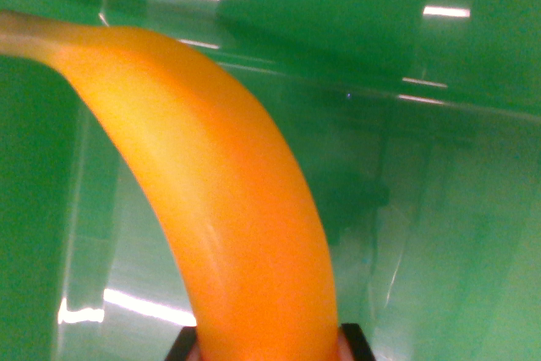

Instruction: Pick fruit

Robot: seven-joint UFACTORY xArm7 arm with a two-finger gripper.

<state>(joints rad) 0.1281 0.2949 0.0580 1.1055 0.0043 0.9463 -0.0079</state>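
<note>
A banana (228, 209) is seen very close to the camera, filling much of the wrist view's left and centre. It is orange-yellow and curved: its body rises from the bottom edge near the middle, arcs up and over toward the wrist view's left, and narrows into a pale greenish-brown stem at the upper left edge. The fruit is blurred by its nearness to the lens.

At the bottom edge, 2 small dark parts of the tool (269, 346) are seen, 1 on each side of the banana's lower end and right against it. The fruit is held between them.

Behind the banana, a clear plastic container (397, 99) is visible, its transparent walls and edges marked by bright white reflections of light. Everything beyond it is a green surface (490, 234), seen through and around the container's walls. Whether the banana is touching the container cannot be told.
</note>
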